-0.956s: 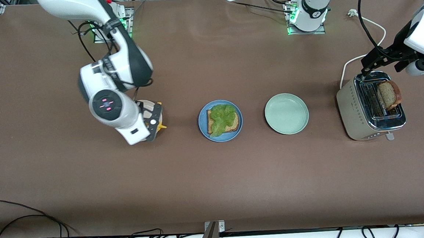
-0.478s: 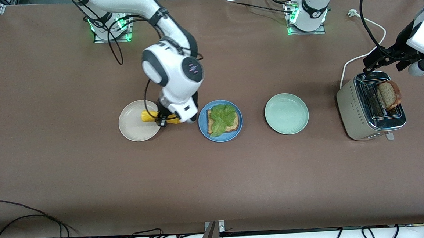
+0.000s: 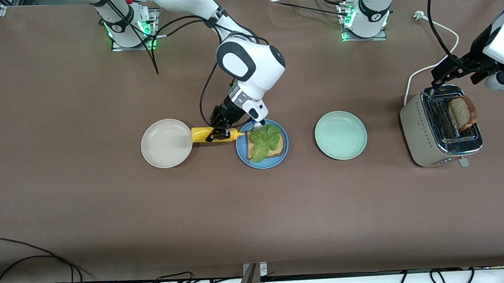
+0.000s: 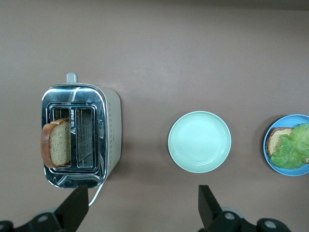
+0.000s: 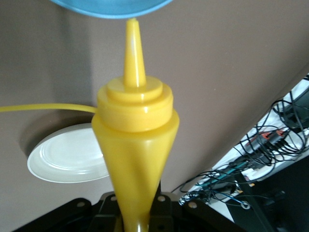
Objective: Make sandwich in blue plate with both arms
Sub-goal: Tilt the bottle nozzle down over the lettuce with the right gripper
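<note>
The blue plate (image 3: 262, 163) holds one toast slice (image 3: 275, 149) with a green lettuce leaf (image 3: 264, 137) on top. My right gripper (image 3: 219, 134) is shut on a yellow squeeze bottle (image 3: 199, 135) held level over the table. The bottle's nozzle (image 5: 132, 43) points at the blue plate's rim (image 5: 111, 6). A second toast slice (image 3: 461, 112) stands in the toaster (image 3: 413, 131) at the left arm's end. My left gripper (image 3: 451, 71) hangs open and empty above the toaster (image 4: 111, 130). That slice (image 4: 57, 149) and the plated lettuce (image 4: 292, 150) both show in the left wrist view.
A beige plate (image 3: 165, 151) lies beside the bottle toward the right arm's end. A pale green plate (image 3: 340, 135) sits between the blue plate and the toaster. The toaster's white cord (image 3: 439, 27) runs toward the left arm's base. Cables hang along the table's front edge.
My right arm has swung from over the beige plate toward the blue plate, carrying the yellow bottle, whose nozzle now reaches the plate's rim. The left arm has barely moved.
</note>
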Available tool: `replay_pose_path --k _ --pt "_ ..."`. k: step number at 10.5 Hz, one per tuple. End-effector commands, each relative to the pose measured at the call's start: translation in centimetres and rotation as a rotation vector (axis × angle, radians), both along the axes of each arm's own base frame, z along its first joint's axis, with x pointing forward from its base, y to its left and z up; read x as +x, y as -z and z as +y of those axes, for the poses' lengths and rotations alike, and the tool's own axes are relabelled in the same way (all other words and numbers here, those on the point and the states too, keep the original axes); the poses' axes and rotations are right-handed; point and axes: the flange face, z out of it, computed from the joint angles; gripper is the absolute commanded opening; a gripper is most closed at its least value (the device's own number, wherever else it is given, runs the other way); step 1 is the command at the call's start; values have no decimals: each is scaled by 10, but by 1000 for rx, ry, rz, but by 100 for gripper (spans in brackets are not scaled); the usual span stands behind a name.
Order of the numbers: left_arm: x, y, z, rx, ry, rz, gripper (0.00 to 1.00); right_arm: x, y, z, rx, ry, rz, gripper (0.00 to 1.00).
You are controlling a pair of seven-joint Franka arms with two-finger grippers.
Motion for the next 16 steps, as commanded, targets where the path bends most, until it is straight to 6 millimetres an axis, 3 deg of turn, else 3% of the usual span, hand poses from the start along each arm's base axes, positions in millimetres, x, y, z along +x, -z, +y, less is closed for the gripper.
replay_pose_path --k 1,3,10,13,16 --pt "0 -6 1 -14 -7 3 100 -2 -3 18 -73 -55 -103 18" --pt "0 -6 0 -15 -7 3 100 -16 10 31 -115 -104 -123 18" --pt "-1 -6 -5 -16 0 2 100 -12 6 28 -106 -89 -116 18" --pt "-1 -6 -5 -6 5 2 100 9 -21 10 42 50 -29 17" --pt "-2 -5 -5 -6 5 10 100 51 -64 -40 251 249 66 16"
